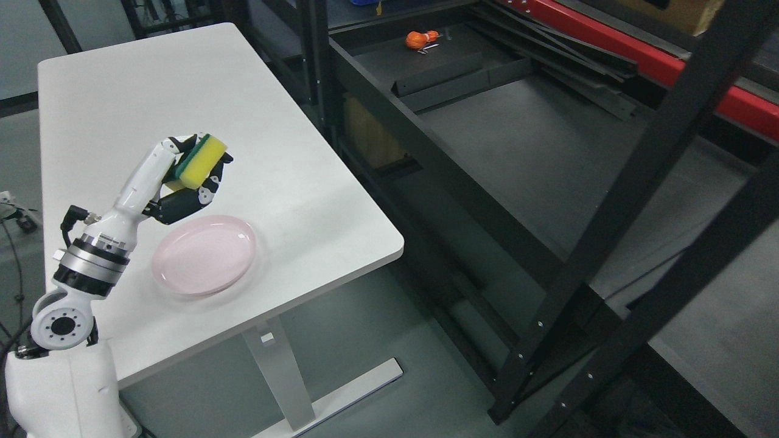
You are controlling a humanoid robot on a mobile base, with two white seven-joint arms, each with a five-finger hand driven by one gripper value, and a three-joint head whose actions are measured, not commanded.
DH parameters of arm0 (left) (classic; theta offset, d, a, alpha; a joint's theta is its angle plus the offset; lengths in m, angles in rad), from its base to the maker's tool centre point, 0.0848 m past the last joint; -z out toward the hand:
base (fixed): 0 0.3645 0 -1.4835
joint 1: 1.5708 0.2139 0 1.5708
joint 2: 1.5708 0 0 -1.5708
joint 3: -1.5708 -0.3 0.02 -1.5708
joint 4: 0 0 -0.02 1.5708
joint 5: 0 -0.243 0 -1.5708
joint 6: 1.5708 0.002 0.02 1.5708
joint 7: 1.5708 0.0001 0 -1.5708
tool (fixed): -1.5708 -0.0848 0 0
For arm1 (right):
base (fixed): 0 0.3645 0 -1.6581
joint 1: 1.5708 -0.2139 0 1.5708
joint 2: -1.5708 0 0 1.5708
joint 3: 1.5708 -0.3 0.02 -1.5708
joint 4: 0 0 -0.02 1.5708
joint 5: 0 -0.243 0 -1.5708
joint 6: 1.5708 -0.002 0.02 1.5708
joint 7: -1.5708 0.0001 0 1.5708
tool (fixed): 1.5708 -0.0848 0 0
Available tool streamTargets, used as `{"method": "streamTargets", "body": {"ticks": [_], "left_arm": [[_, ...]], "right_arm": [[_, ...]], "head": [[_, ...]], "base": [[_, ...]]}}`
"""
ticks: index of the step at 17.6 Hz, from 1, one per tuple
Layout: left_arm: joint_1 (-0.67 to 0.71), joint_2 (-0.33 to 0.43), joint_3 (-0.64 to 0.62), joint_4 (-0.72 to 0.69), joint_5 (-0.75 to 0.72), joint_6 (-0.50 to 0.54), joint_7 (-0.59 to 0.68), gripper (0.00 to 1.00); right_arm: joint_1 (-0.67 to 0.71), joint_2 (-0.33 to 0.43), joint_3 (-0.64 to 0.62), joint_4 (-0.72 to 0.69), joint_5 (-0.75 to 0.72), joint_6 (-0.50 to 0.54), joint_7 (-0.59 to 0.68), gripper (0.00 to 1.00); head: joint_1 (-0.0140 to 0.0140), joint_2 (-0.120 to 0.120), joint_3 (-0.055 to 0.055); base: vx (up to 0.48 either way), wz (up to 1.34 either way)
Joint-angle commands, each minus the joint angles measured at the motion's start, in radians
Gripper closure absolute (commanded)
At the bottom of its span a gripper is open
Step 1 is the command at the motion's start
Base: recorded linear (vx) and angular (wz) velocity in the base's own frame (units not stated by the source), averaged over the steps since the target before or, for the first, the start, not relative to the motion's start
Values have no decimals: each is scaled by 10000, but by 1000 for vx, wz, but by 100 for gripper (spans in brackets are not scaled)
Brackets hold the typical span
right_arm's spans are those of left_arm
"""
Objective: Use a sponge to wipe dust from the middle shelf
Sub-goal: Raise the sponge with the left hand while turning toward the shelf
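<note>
While the black shelf unit [487, 158] fills everything to the right of the white table [292, 152], the work so far sits wholly over that table. The shelf's broad dark deck, which I take for the middle one, lies right beside the table's right edge; a small orange object [419, 40] rests at its far end. On the table near its front edge lies a pink plate [204, 255]. Just beyond the plate, raised clear of the tabletop, the left hand [185, 182] has its fingers closed around the sponge [201, 161], yellow foam with a green scouring face. The sponge should be light, soft and squashy, best pinched across its long sides as here, leaving one broad face free for wiping.
</note>
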Motion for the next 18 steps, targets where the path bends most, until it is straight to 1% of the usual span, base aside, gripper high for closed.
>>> {"method": "streamTargets", "body": {"ticks": [1,3,4,5,7,9,14,18], "left_arm": [[415,-340,-1658,-15,2095,1656,2421,97],[752,-340,-3021,-15,2632,2148,4689,98],[906,-340,-3545,-15,2726,2180,5398,98],[1089,-340,-4097,-15,2772,2181,5785,97],[1305,-340,-4881,-15,3322,2181,5880,97],[1321,-340,-5404,0,3859,2196,5881,97],[1229,-340,-5957,199,5225,2135,5881,97],[1047,-340,-6311,200,4999,1798,5774,98]], "right_arm": [[-10,-175,0,-174,0,717,2,0],[-10,-175,0,-174,0,717,2,0],[-10,-175,0,-174,0,717,2,0],[-10,-175,0,-174,0,717,2,0],[-10,-175,0,-174,0,717,2,0],[5,-175,0,-174,0,717,2,0],[5,-175,0,-174,0,717,2,0],[-10,-175,0,-174,0,717,2,0]], "head": [[0,0,0],[0,0,0],[0,0,0],[0,0,0],[0,0,0],[0,0,0],[0,0,0],[0,0,0]], "base": [[-211,-489],[-222,-495],[-198,-472],[-198,-472],[-270,-572],[-286,-561],[-307,-695],[-299,-865]]}}
